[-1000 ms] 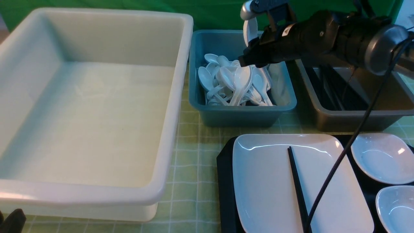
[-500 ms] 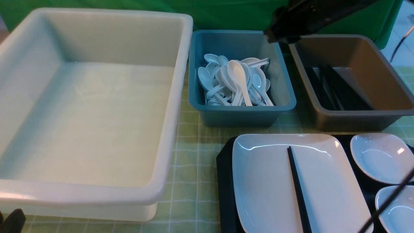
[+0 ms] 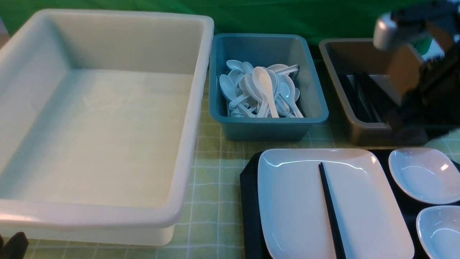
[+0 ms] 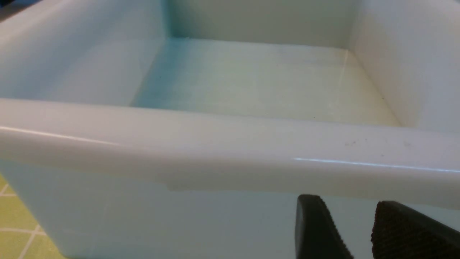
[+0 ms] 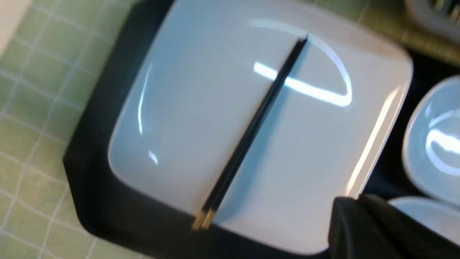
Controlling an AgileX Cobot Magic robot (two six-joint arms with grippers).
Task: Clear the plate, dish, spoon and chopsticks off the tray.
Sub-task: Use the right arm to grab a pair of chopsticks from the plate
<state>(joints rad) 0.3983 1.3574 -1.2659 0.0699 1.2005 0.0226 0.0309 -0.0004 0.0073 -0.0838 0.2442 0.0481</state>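
Green-check cloth (image 3: 215,172): R hand (image 5: 350,208) closed, angled toward plate (image 3: 294,201) w/ chopsticks (image 3: 329,201).

A big white plastic tub (image 3: 194,108) is set on the left. Right of it, white soup spoons (image 3: 264,91) are piled in a blue plastic bin (image 3: 266,124). In front, black chopsticks (image 3: 329,205) are laid on the large white plate (image 3: 291,201), held on the dark plastic tray (image 3: 249,201).
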